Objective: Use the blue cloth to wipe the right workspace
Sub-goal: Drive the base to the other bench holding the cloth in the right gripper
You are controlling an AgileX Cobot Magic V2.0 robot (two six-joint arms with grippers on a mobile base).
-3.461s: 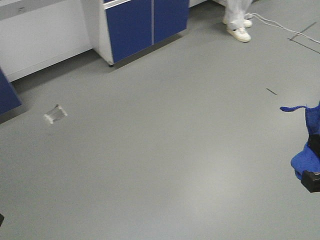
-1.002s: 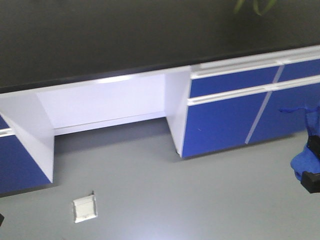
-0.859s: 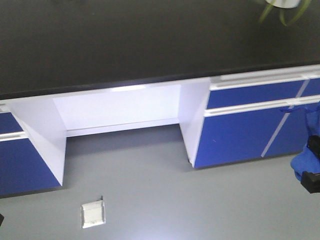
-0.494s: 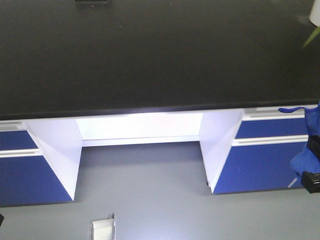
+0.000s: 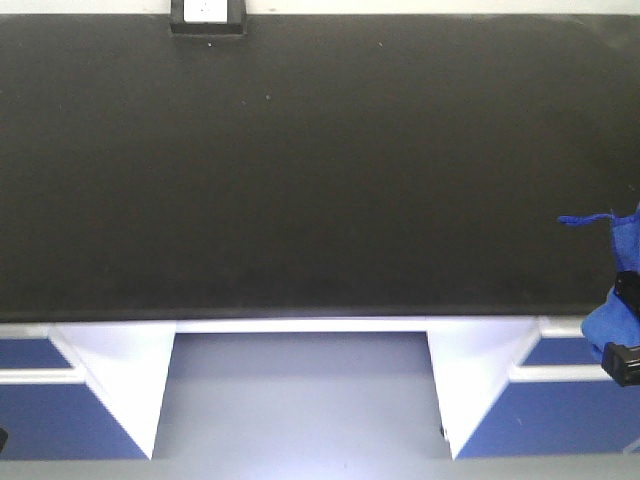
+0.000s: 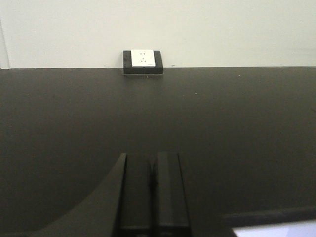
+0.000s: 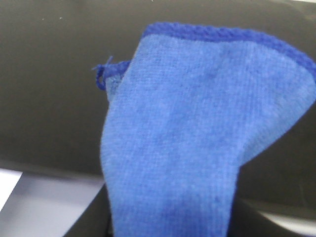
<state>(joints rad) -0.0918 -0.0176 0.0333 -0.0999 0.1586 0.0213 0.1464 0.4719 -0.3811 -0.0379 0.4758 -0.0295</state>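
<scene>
— Where is the small royal-blue microfibre cloth (image 7: pixel 197 148) to be found?
— It is clamped, bunched, in the right fingers (image 5: pixel 622 362) at the right edge of the front view, seen against the front edge of the wide matte black desk (image 5: pixel 300 170). Its thin tail-like corner is stuck out to the left. The right wrist view is mostly filled by it, with the desk behind.
— Is the desk touched by it?
— No, it is held above the desk's height.
— And the left fingers (image 6: pixel 168 187)?
— They are pressed together with nothing between them. They are pointed across the desk toward the small black box with a white face (image 6: pixel 143 60), which is set at the far edge against the pale wall (image 6: pixel 222 29).
— What is seen under the desk?
— Blue cabinet fronts (image 5: pixel 50 430), white panels (image 5: pixel 125 380) and grey floor (image 5: pixel 300 400).
</scene>
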